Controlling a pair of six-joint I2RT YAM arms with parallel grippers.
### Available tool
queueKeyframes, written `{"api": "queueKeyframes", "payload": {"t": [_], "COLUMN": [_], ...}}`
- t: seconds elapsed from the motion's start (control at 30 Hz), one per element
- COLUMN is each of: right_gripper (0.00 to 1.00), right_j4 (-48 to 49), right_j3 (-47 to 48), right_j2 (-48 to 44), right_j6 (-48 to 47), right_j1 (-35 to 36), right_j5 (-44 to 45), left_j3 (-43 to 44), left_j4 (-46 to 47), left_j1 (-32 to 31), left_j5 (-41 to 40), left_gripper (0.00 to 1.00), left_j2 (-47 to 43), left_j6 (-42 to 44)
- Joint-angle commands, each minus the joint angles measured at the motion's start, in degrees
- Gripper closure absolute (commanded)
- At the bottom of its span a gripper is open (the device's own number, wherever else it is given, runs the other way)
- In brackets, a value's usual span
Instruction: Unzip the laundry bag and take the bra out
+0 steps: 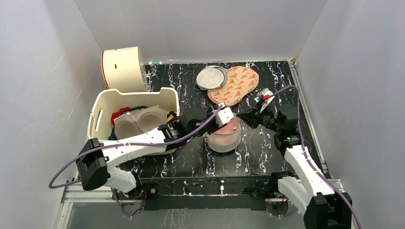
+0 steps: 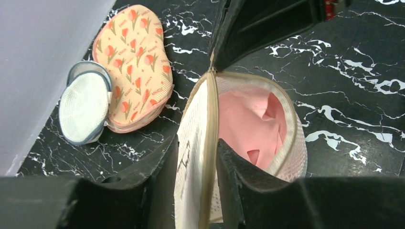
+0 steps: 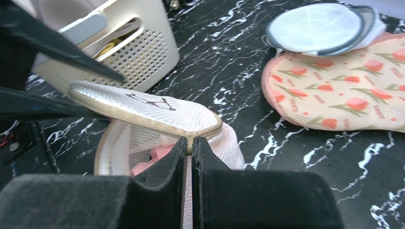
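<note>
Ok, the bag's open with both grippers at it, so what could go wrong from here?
1. Only one gripper holds the bag: the left gripper is open around the lifted flap of the laundry bag, and the right gripper pinches its zipper rim. Freeing the right one to reach the bra could let the flap drop over it.
2. The right pinch holds only thin trim, so it may slip.
3. The bra sits bunched inside; pulling it could drag the bag along.

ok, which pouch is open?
The beige laundry bag, pinched by the right gripper only: flap lifted, pink bra showing. The grey pouch and orange pouch lie behind it.
</note>
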Motion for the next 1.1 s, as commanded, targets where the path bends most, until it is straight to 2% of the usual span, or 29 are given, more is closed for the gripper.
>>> {"api": "queueKeyframes", "payload": {"t": [0.0, 0.1, 0.27, 0.4, 0.57, 0.73, 1.07], "right_gripper": [1.00, 1.00, 1.00, 1.00, 1.00, 1.00, 1.00], "right_j4": [-2.6, -4.0, -4.1, -5.0, -7.9, -5.6, 0.1], "right_j3": [3.9, 4.1, 4.7, 5.8, 8.0, 7.4, 2.4], "right_j2": [-2.9, -3.9, -5.0, -4.2, -2.5, -3.3, -2.6], "right_j6": [-2.9, -2.7, -1.4, -3.0, -6.9, -6.8, -1.8], "right_j1": [3.5, 5.1, 8.4, 11.1, 11.4, 11.4, 5.9], "right_j5": [-1.8, -2.0, -1.1, 0.2, 1.9, 6.7, 17.2], "left_j3": [2.8, 2.2, 2.2, 2.1, 0.4, -1.1, -1.9], "left_j4": [-2.2, -1.5, -1.4, -1.4, 0.7, 2.8, 4.0], "left_j1": [-0.3, -0.3, -0.6, -1.1, -1.9, -2.4, -3.1], "left_j5": [-1.2, -1.4, -1.1, -0.9, -1.2, -2.9, -4.5], "left_gripper": [0.61, 0.51, 0.50, 0.59, 0.83, 1.00, 1.00], "left_j2": [1.6, 1.5, 1.9, 1.5, -0.2, -3.4, -6.0], "left_j6": [-0.1, -0.2, -0.2, -0.1, 1.3, 2.3, 3.4]}}
